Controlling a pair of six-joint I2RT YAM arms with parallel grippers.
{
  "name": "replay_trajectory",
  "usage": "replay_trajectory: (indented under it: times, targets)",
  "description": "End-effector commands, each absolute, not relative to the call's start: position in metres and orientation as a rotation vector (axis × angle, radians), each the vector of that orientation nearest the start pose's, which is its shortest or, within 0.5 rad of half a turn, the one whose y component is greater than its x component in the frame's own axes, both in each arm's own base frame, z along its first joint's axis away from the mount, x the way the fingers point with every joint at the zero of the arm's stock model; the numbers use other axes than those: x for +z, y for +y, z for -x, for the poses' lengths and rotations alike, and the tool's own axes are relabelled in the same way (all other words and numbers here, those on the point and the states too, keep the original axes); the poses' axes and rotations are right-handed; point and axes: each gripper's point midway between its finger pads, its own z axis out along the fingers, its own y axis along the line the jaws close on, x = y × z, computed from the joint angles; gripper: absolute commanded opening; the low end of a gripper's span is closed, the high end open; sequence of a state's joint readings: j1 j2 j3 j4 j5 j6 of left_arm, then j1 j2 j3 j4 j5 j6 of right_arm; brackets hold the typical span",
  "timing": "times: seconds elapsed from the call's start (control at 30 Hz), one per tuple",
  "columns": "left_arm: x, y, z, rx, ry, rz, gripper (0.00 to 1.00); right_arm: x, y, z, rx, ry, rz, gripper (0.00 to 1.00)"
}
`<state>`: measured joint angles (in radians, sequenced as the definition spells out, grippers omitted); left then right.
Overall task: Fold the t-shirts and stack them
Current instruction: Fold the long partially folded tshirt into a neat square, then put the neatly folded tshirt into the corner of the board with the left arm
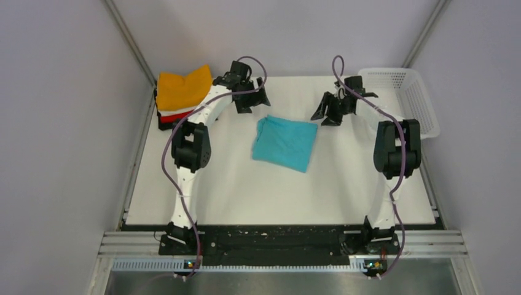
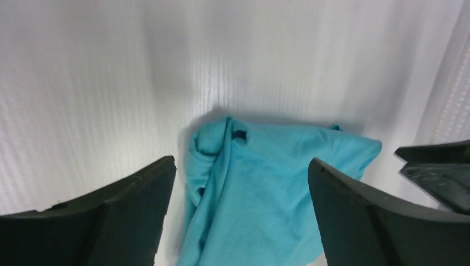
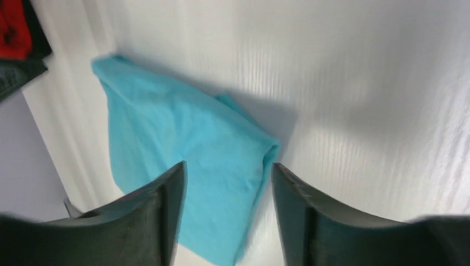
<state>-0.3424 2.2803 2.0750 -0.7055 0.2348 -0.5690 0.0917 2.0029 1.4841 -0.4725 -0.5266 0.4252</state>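
Left claw (image 1: 254, 98) has its jaws spread wide and grips nothing; the left wrist view shows the teal shirt on the table below, between the fingers (image 2: 133, 194). Right claw (image 1: 330, 110) is parted too and empty, narrower gap in its own view. Both hang above the far half of the table (image 1: 276, 196), one on each side of the teal shirt (image 1: 285, 143), touching nothing.

The teal shirt lies flat mid-table, between the two claws and a bit nearer. It is a rough folded rectangle, tilted, with a rumpled collar edge on its left side (image 2: 213, 149).

The stack (image 1: 179, 101) sits at the far left corner: orange shirt (image 1: 182, 86) on top, with white, red and black edges showing under it. The white basket (image 1: 405, 92) at the far right looks empty from above, though its inside is only partly seen.

Progress, as a judgement: four shirts are done and stacked, and the teal fold looks finished or nearly so, a little untidy. What is left is to pick up the teal shirt, carry it far left and set it on the orange one. It is soft cloth, so the fold may slip open when lifted.
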Motion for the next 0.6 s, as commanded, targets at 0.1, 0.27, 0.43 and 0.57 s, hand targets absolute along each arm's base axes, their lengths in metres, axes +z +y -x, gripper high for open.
replay_trajectory:
  times: [0.1,0.27,0.43,0.57]
  targets:
    - [0.2,-0.232,-0.521,-0.701,2.356,0.16,0.99,0.163,0.108,-0.489,0.622,2.377,-0.26,0.99]
    - [0.158,-0.226,-0.479,-0.7,2.472,0.078,0.99,0.164,0.103,-0.446,0.597,2.369,-0.236,0.99]
    - [0.1,-0.227,-0.448,-0.672,2.641,-0.025,0.99,0.163,0.094,-0.397,0.558,2.34,-0.222,0.99]
    - [0.082,-0.237,-0.439,-0.728,2.698,-0.045,0.99,0.166,0.095,-0.374,0.573,2.341,-0.19,0.99]
